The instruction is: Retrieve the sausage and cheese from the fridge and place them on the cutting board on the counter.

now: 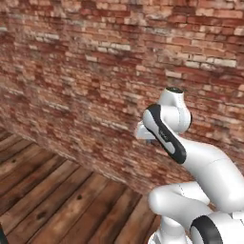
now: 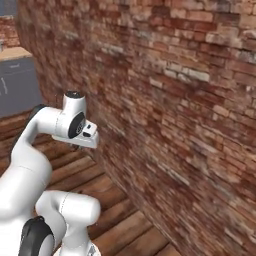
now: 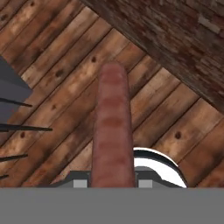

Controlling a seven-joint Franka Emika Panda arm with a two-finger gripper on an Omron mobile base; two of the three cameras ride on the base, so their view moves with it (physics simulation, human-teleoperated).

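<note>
Gripper (image 3: 113, 183) clamps sausage (image 3: 113, 131), frame centre, over plank floor; transport step; next needs reaching cutting board.

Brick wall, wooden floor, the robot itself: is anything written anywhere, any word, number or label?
None. No text on the brick wall, the wooden floor, the arm, or the sausage shut in the tool.

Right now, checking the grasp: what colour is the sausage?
Reddish-brown, clearest in the hand view: sausage.
</note>
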